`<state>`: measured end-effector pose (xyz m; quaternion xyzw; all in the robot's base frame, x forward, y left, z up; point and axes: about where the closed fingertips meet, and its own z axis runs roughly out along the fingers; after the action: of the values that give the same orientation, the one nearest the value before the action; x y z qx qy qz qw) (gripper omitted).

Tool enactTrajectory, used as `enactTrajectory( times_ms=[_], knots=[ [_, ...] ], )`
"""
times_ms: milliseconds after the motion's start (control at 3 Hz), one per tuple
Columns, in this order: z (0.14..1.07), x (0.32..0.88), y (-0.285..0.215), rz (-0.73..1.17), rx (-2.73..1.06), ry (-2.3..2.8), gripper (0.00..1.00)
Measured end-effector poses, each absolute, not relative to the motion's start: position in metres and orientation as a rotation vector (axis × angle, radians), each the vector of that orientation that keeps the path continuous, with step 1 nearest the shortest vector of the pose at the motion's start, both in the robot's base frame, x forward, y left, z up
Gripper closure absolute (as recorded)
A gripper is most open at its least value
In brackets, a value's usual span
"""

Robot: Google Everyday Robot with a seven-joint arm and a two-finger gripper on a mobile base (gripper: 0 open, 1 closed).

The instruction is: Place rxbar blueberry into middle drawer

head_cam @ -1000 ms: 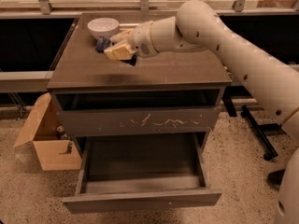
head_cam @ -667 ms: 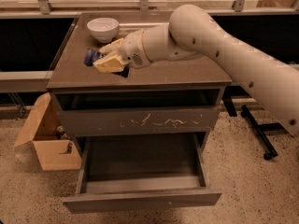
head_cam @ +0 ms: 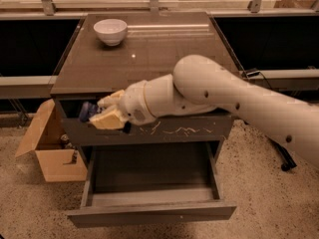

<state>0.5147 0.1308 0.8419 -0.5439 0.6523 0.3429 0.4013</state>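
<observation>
The gripper (head_cam: pixel 102 112) hangs just off the cabinet's front-left corner. Its yellowish fingers (head_cam: pixel 108 119) are clamped on the blue snack bar (head_cam: pixel 87 110), which pokes out past the tips. I'd call this the carry step. The open drawer (head_cam: pixel 149 212) lies below the fingers, back toward the wrist side, so the next move is down and inward. The scratched drawer front (head_cam: pixel 174 131) is close behind the fingers. A cardboard box (head_cam: pixel 50 148) stands beyond the tips, lower down.
</observation>
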Motion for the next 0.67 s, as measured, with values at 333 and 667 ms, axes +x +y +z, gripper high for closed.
enactTrajectory(
  times_ms=[333, 667],
  knots=[
    [0.7979, 0.4954, 0.1276, 0.965, -1.343, 1.708, 1.00],
    [0.7943, 0.4936, 0.1277, 0.971, -1.345, 1.713, 1.00]
  ],
)
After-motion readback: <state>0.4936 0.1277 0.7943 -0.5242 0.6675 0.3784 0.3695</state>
